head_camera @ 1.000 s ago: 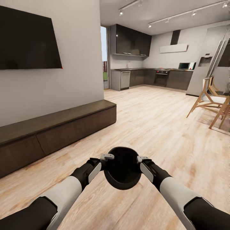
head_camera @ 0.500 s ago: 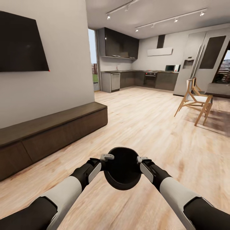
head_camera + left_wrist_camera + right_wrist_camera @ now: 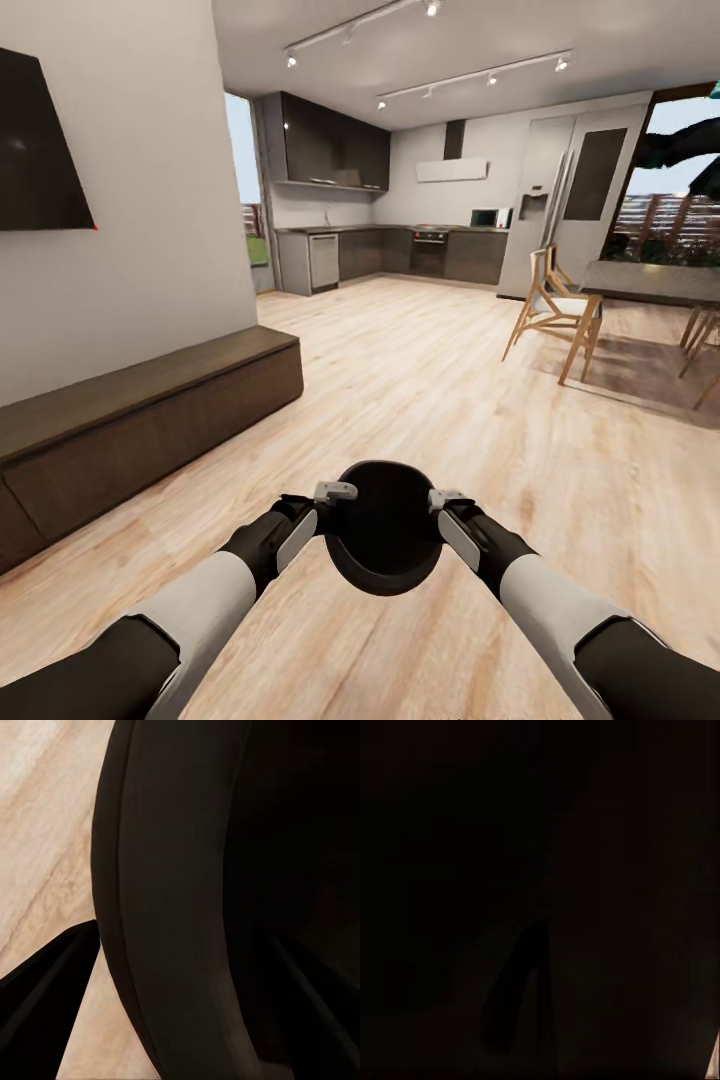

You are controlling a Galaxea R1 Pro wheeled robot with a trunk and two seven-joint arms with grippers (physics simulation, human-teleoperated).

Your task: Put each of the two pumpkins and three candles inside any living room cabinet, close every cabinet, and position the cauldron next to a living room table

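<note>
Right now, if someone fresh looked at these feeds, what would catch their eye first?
The black cauldron low in the middle of the head view, carried above the wood floor between the left gripper and right gripper, one at each side of its rim. Next, the long dark cabinet along the wall at left, its fronts shut. Beyond, a chair at right and the kitchen behind.

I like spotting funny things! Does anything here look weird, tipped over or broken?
Nothing looks spilled or broken. The one unusual sight is the round black cauldron, held in the air above the pale wooden floor between the left gripper and the right gripper. The long, low dark-brown cabinet looks closed.
</note>
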